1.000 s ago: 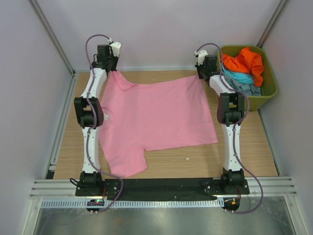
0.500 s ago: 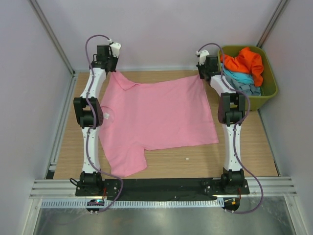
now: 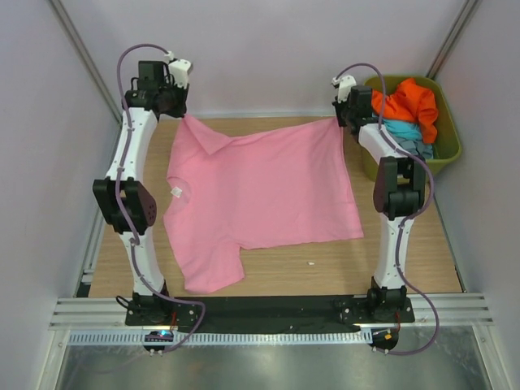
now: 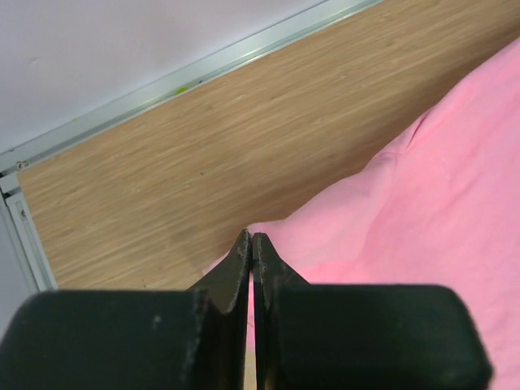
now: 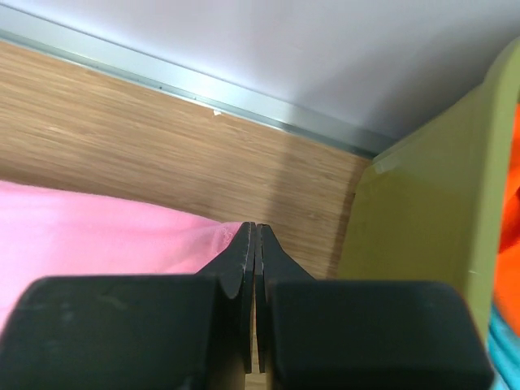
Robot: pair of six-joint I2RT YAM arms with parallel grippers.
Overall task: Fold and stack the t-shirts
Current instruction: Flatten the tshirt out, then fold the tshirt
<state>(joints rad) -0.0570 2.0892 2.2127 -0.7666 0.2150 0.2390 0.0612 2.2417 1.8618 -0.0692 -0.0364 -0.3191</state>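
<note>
A pink t-shirt (image 3: pixel 260 187) lies spread on the wooden table (image 3: pixel 406 252), its neck with a small white label (image 3: pixel 175 192) to the left. My left gripper (image 3: pixel 180 117) is shut on its far left corner. In the left wrist view the jaws (image 4: pixel 251 237) pinch pink fabric (image 4: pixel 439 203). At the far right corner my right gripper (image 3: pixel 340 122) is shut on the cloth. Seen from the right wrist (image 5: pixel 254 227), the pink edge (image 5: pixel 97 236) runs into the closed tips. An orange tee (image 3: pixel 410 101), a light blue one (image 3: pixel 398 130) and a grey-blue one (image 3: pixel 416 149) sit in the tub.
The olive-green tub (image 3: pixel 452 146) stands at the back right, its wall (image 5: pixel 422 203) close beside my right gripper. A metal rail (image 4: pixel 187 77) lines the table's far edge under the white back wall. A small white speck (image 3: pixel 310 262) lies near the front.
Both grippers have risen, the left arm swinging out to the left. The shirt's far edge is pulled up and stretched between them.
</note>
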